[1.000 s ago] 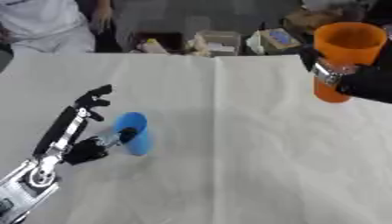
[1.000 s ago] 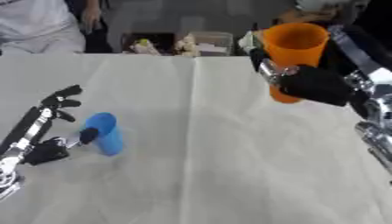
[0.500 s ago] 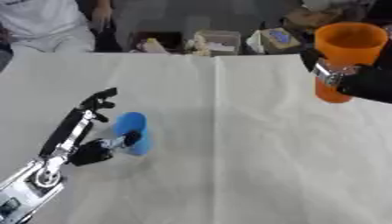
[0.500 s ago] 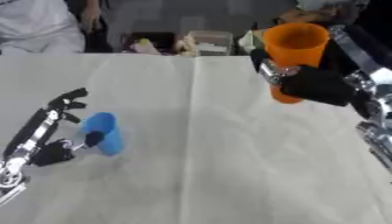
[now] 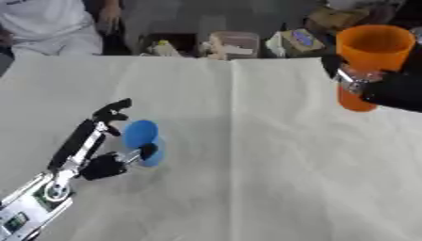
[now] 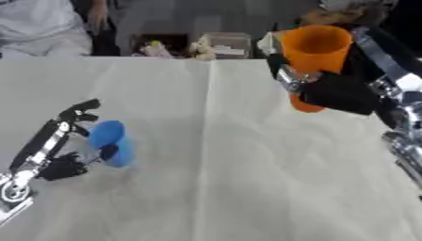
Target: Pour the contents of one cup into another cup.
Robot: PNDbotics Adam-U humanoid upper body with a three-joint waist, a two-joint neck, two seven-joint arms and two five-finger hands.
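At about eight o'clock on the table (image 5: pixel 272 188), which is covered in a pale cloth, the left hand (image 5: pixel 97 155) reaches in from the lower left corner. Its fingers run up along the left side of the blue cup (image 5: pixel 142 141) and its thumb is at the cup's lower part, but the hand is open and not grasping the blue cup. That cup sits on the cloth at roughly nine o'clock from the table's middle, with its open mouth showing toward the camera; whether it stands upright or leans I cannot tell, and nothing of its contents can be made out.

Over at two o'clock, the right hand (image 6: pixel 334 92) comes in from the right edge and is wrapped around the lower half of the orange cup (image 6: pixel 313 52). This cup is upright with its rim uppermost and appears lifted above the cloth rather than resting on it. The two cups are well apart, one on each side of the fold line running down the cloth.

Beyond the far edge, at twelve o'clock, a clear plastic box (image 5: pixel 233 44) sits among other clutter.
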